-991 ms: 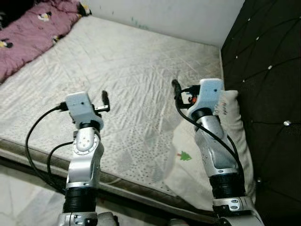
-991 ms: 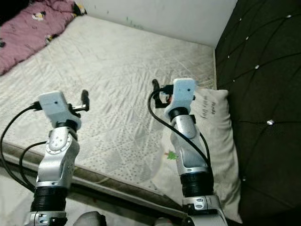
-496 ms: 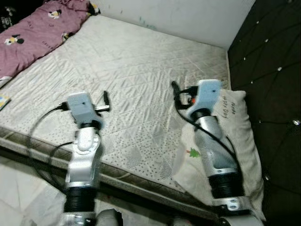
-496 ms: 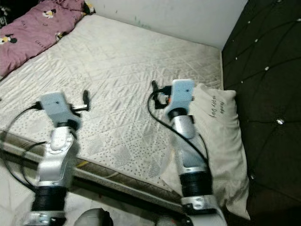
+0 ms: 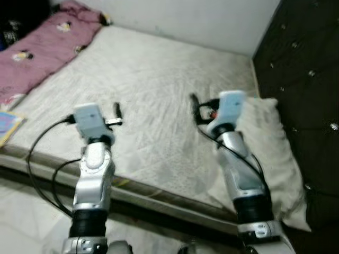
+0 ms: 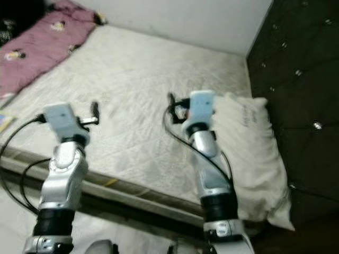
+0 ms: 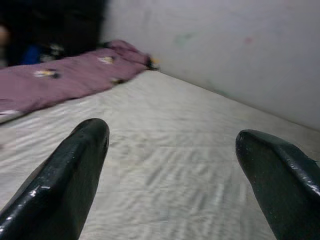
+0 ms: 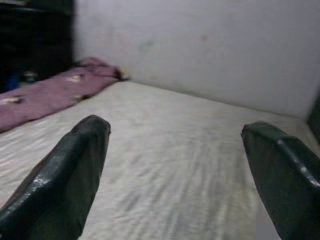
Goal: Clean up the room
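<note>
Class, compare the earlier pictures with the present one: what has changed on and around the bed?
Only the camera has shifted. The white pillow by the dark headboard and the purple blanket lie as before. The left claw and right claw remain open and empty.

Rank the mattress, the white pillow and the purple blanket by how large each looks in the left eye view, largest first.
1. The mattress, by far the largest.
2. The white pillow.
3. The purple blanket, though it lies farther from the camera and is cut off by the picture's edge, so places two and three are unsure.
</note>
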`<state>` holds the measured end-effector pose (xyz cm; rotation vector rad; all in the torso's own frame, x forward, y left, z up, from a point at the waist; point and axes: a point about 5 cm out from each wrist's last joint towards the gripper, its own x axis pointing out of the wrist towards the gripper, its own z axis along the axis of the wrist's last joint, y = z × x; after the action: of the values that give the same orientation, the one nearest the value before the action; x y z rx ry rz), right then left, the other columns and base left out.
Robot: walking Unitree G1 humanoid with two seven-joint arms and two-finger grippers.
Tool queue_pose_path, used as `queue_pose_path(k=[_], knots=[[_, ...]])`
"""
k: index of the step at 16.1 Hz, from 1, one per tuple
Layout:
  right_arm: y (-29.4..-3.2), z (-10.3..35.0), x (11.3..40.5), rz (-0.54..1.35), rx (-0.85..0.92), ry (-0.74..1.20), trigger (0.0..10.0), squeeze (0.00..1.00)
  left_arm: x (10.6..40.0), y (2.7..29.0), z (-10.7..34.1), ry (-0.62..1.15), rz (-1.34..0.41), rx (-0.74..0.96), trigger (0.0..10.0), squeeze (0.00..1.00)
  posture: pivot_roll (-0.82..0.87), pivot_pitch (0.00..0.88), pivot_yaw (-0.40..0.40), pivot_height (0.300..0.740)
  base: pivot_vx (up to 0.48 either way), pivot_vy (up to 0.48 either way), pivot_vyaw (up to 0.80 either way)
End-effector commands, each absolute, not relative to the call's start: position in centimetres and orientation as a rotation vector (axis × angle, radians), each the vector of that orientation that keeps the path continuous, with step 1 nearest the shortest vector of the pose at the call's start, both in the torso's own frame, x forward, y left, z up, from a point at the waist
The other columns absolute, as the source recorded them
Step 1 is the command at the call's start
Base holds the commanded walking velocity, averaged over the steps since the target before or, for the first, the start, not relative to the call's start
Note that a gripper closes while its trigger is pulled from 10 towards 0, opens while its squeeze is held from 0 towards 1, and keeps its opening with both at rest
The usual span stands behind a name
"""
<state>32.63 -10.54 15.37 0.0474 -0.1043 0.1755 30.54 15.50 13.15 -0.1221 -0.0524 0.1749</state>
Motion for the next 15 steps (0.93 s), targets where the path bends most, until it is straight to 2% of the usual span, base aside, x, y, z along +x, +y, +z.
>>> queue_pose_path(k=[1, 6, 10, 13, 15], knots=[[-11.74, 15.34, 32.77, 0.144, 0.027, -0.103, 10.0, 0.00, 30.61, 14.27, 13.35, -0.058, 0.132, -0.138, 10.0, 0.00, 0.02, 0.000, -0.064, 0.740, 0.000, 0.000, 0.00], [-11.74, 15.08, 32.80, 0.144, 0.026, -0.088, 10.0, 0.00, 30.64, 14.26, 13.39, -0.061, 0.127, -0.143, 10.0, 0.00, 0.02, 0.000, -0.066, 0.740, 0.000, 0.000, 0.00], [-11.65, 14.89, 32.78, 0.145, 0.029, -0.073, 10.0, 0.00, 30.58, 14.28, 13.32, -0.054, 0.111, -0.170, 10.0, 0.00, 0.02, 0.000, -0.066, 0.740, 0.000, 0.000, -0.80], [-11.68, 14.88, 32.77, 0.145, 0.026, -0.074, 10.0, 0.00, 30.67, 14.31, 13.26, -0.047, 0.111, -0.180, 10.0, 0.00, 0.02, 0.000, -0.066, 0.740, 0.000, 0.402, -0.71], [-11.68, 14.88, 32.77, 0.147, 0.026, -0.075, 10.0, 0.00, 30.70, 14.32, 13.26, -0.046, 0.111, -0.184, 10.0, 0.00, 0.02, 0.000, -0.066, 0.740, 0.000, 0.469, 0.00]])
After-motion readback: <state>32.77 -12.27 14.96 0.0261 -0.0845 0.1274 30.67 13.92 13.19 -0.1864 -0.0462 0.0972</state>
